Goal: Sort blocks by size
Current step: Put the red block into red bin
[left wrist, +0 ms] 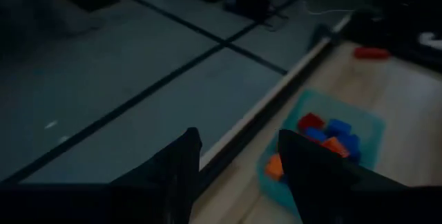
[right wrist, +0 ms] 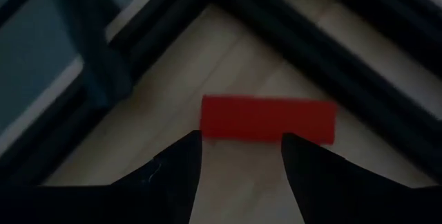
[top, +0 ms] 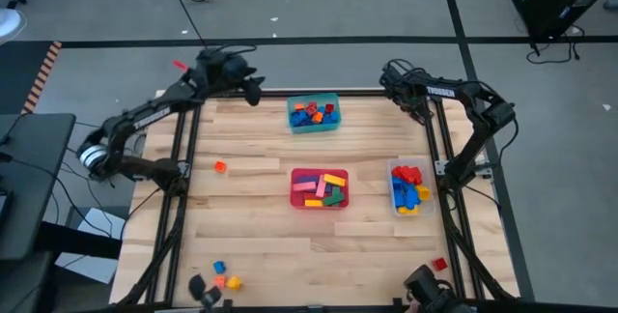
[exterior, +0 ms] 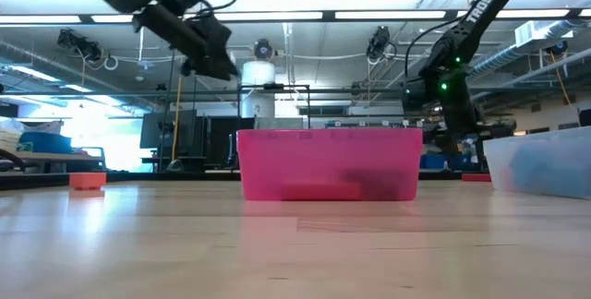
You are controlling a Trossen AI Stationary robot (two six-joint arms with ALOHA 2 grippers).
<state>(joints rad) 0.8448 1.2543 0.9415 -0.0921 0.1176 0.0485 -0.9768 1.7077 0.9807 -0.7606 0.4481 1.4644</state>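
Right wrist view shows the right hand (right wrist: 240, 156) with its fingers apart and nothing between them, poised over a red bar block (right wrist: 268, 119) that lies flat on the worktop (right wrist: 228, 44) in a corner of the dark frame. From above, that hand (top: 425, 284) sits at the far right corner, just above the red block (top: 440, 265). The left hand (left wrist: 238, 165) also stands open and empty, raised above the far left edge of the worktop; past its fingers lies the teal tub (left wrist: 366, 124), holding red, blue and orange blocks (left wrist: 328, 135). From above, the left hand (top: 249, 86) hangs just left of that teal tub (top: 313, 126). At the middle of the worktop stands the red tub (top: 319, 203) with pink, yellow, green and red bars, and to its right the clear tub (top: 394, 195) with red, blue and yellow pieces. One orange block (top: 220, 166) lies alone on the left side, and a small cluster of blue, orange and yellow blocks (top: 225, 276) lies near the front left corner.
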